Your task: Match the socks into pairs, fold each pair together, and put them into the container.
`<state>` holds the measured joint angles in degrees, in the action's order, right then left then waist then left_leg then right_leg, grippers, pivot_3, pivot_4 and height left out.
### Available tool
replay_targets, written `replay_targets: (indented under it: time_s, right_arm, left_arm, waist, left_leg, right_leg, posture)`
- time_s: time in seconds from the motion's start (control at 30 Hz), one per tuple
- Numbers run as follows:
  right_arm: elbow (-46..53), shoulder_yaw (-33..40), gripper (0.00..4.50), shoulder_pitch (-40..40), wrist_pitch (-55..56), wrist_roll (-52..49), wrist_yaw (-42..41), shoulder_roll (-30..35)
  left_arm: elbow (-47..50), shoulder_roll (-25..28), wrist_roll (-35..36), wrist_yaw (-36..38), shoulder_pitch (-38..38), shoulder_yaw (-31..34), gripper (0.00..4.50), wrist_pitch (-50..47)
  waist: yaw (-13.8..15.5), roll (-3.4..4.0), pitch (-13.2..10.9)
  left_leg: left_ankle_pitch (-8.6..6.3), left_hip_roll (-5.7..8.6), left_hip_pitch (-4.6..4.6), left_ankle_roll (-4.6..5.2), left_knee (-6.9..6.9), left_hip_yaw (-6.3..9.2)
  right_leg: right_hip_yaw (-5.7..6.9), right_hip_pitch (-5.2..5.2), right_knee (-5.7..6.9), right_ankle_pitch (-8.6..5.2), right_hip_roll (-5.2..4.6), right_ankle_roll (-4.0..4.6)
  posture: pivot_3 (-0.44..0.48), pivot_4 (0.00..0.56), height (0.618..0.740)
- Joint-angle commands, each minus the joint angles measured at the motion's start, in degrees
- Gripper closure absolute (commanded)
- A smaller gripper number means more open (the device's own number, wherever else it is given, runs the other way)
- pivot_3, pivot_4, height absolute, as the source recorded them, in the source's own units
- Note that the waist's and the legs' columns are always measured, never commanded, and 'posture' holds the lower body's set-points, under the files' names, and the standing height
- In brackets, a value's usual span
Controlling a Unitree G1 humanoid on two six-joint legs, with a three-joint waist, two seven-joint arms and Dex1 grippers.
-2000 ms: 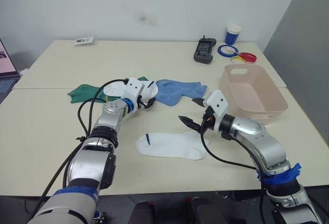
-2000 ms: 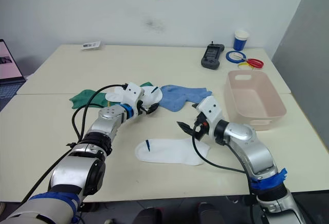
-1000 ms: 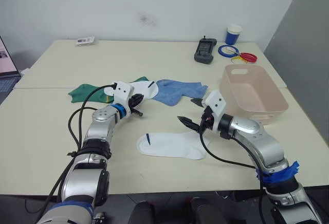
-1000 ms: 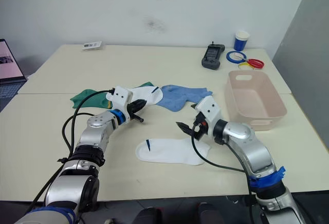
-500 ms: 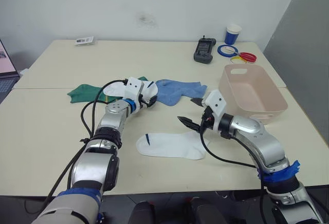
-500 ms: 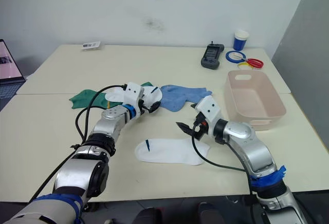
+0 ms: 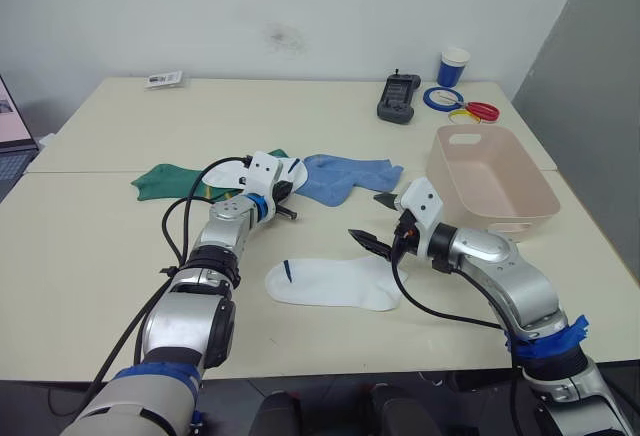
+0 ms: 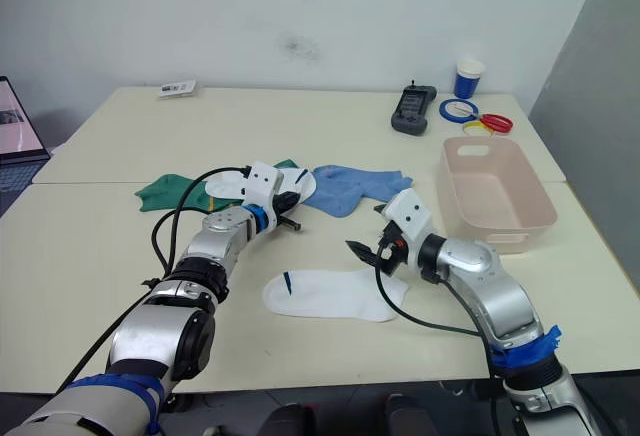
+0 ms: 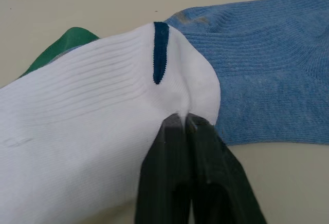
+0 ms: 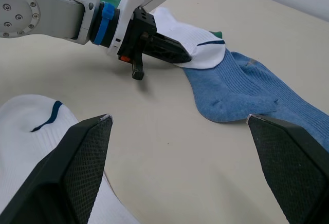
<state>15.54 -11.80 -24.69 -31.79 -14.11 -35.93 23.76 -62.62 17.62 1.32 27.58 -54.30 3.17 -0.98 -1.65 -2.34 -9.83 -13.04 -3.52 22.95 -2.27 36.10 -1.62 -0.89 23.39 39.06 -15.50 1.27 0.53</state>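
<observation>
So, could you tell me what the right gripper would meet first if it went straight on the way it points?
Probably the left gripper, whose jaws are shut on the far white sock; bare table lies between. The light blue sock sits just beside that line.

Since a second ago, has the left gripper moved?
Yes. The left gripper has moved only slightly, at the pile beside the light blue sock, where its fingers are shut on the far white ankle sock.
</observation>
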Motion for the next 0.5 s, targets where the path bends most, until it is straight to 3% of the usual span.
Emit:
replay_targets:
  time_s: [0.03, 0.3, 0.43, 0.5]
  right_arm:
    - [2.55, 1.2, 0.0, -0.33, 0.48, 0.02, 0.33, 0.12]
    - [2.41, 0.9, 0.0, -0.49, 0.63, 0.05, 0.23, -0.1]
    - [2.64, 0.93, 0.0, -0.37, 0.57, 0.04, 0.35, -0.17]
    - [2.89, 1.04, 0.0, 0.05, 0.42, -0.04, 0.45, -0.13]
  left_arm:
    - [0.68, 0.27, 0.55, -0.89, -1.35, 1.02, 4.46, 1.34]
    - [2.14, 1.19, 3.4, -0.74, -0.76, 4.37, 4.46, 2.14]
    - [6.96, 2.69, 9.22, 6.81, 1.55, 8.04, 4.46, -1.64]
    - [16.36, 4.16, 13.31, 14.71, 6.1, 7.92, 4.46, -7.82]
  waist:
    - [0.0, 0.0, 0.0]
    - [0.0, 0.0, 0.0]
    - [-0.13, 0.0, 0.0]
    - [-0.23, 0.0, 0.0]
  left_leg:
    - [0.0, 0.0, 0.0, 0.0, 0.0, 0.0]
    - [0.0, -0.01, 0.0, 0.0, 0.0, 0.0]
    - [0.0, -0.02, 0.0, 0.0, 0.0, -0.01]
    - [0.0, -0.04, -0.02, -0.01, -0.01, -0.01]
  right_leg:
    - [0.0, 0.0, 0.0, 0.0, 0.0, 0.0]
    - [0.0, 0.0, 0.0, 0.0, 0.0, 0.0]
    - [0.0, 0.0, 0.0, 0.0, 0.0, 0.0]
    - [0.0, 0.0, 0.01, 0.0, 0.0, 0.0]
  posture:
    - [0.0, 0.15, 0.74]
    - [0.0, 0.15, 0.74]
    - [0.0, 0.15, 0.74]
    - [0.0, 0.15, 0.74]
